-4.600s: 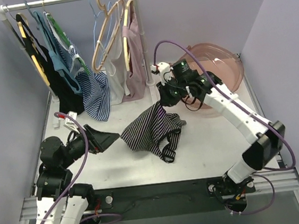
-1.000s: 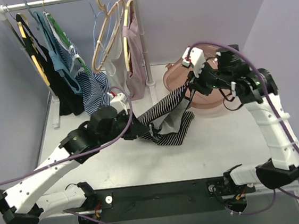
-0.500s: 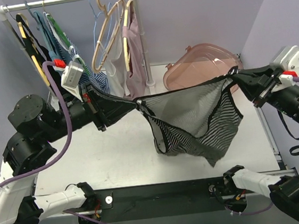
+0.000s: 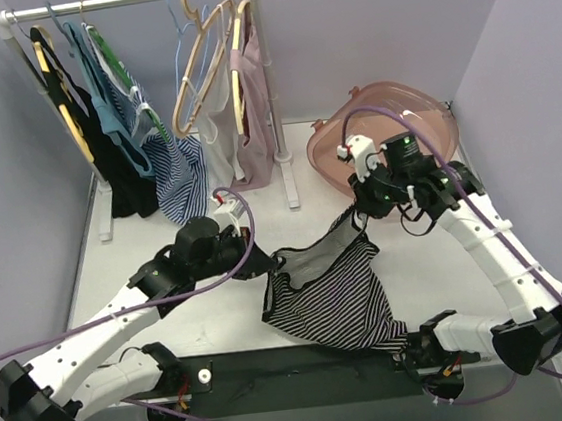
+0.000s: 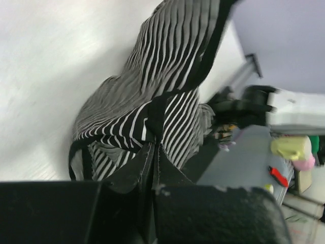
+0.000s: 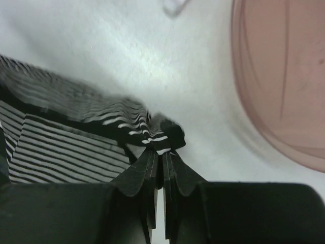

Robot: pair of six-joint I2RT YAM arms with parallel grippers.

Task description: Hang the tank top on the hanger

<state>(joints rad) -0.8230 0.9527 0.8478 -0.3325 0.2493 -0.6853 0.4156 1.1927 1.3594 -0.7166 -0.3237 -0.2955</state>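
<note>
The striped tank top (image 4: 336, 300) lies spread on the table, its lower part draped over the near edge. My left gripper (image 4: 272, 264) is shut on its left black-trimmed corner. In the left wrist view the closed fingertips (image 5: 154, 145) pinch the black trim, and striped cloth (image 5: 167, 76) stretches away beyond them. My right gripper (image 4: 355, 213) is shut on the top's right corner. In the right wrist view its tips (image 6: 162, 152) clamp a bunched fold of strap (image 6: 163, 133). The pale-blue hanger (image 4: 178, 50) hangs on the rail at the back, among wooden hangers.
A clothes rack (image 4: 277, 120) at the back left carries several garments and tan wooden hangers (image 4: 207, 62). A pink translucent basin (image 4: 422, 120) sits at the back right, close behind my right arm and also in the right wrist view (image 6: 284, 76). Purple walls close in both sides.
Half a second ago both arms held the top stretched wide and high in the air. They have since dropped and drawn together, and the top now rests low on the table.
</note>
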